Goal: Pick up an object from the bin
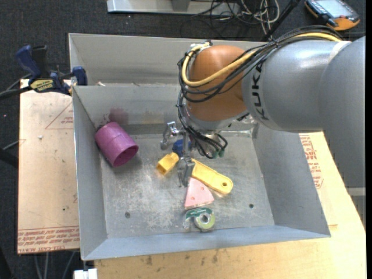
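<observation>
Lying diagonally, yellow paddle (210,179) points holed end lower-right; end effector (185,174) beside it, grip unclear.

My pincer (185,170) hangs low over the middle of the grey bin (128,196), between a small yellow block (167,163) and a flat yellow tag (212,179). A pink wedge (197,196) lies just beside it, a green ring-like piece (200,220) by the bin's lower wall, and a purple cup (116,144) on its side near the left wall

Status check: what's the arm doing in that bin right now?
Gripper low over middle of bin. Nearest: small yellow block, flat yellow piece, pink wedge, crowded close. Purple cup off at left.
</observation>
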Tool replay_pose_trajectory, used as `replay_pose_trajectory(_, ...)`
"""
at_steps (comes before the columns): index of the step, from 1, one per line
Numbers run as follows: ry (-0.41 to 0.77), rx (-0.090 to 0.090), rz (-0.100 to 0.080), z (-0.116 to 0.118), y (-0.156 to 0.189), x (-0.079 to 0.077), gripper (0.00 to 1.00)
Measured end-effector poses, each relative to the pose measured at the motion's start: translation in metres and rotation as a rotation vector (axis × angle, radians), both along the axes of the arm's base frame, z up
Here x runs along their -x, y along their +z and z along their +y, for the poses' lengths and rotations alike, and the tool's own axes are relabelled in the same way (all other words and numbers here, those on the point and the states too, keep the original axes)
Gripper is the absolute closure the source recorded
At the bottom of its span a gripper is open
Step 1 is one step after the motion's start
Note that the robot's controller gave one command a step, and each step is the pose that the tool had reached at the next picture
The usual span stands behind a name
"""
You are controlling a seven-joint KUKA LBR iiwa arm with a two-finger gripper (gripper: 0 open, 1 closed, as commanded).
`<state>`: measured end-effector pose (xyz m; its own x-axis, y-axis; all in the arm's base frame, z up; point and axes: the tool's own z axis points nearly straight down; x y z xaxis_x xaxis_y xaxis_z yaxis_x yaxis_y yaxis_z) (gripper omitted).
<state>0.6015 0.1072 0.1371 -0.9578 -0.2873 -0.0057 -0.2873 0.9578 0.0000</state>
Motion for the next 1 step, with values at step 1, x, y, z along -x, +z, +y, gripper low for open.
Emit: replay_pose_trajectory(1,0.200,0.001,0.000,-0.0046,-0.0497,-0.0142,0.00)
